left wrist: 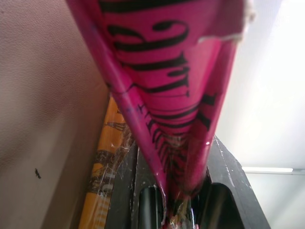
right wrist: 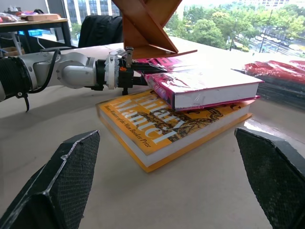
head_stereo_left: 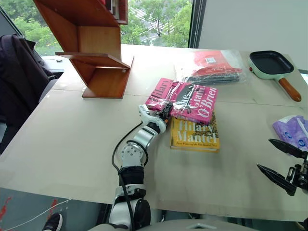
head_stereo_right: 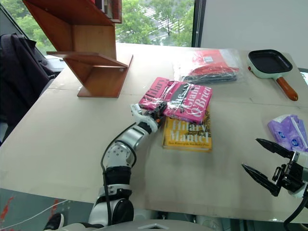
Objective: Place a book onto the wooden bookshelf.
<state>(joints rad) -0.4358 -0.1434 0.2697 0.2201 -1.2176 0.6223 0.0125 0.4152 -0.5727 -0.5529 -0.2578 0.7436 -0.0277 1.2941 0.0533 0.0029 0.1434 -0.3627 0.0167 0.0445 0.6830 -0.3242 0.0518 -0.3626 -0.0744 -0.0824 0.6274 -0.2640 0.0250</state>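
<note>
A: How is the left gripper being held at this moment?

B: It is being pressed together on the near long edge of the book, the pink one in clear wrap. In the left wrist view the cover and wrap are being pinched between the two black fingers. The right gripper is being held spread wide and empty, low at the right, well apart from the books.

A: And where is the book being kept?

B: It is being supported on the yellow book, lying across its far half in the middle of the table. The wooden bookshelf is being left well apart from it, at the far left.

A: What could go wrong from here?

B: Only the near edge is being gripped, and through slippery wrap. If the book is lifted by that edge, it is likely to be swung down by its own weight, or the wrap may be pulled loose while the book is being left behind. The yellow book could also be dragged along under it. At the shelf, the slanted boards are narrow, so the book may be knocked against an edge if it is being carried tilted.

A: How many of each thing are being counted?

B: Two books at the centre, one shelf unit, two grippers. One red packet in plastic and one green pan with a wooden handle are being noted at the far side, and one purple packet at the right.
</note>
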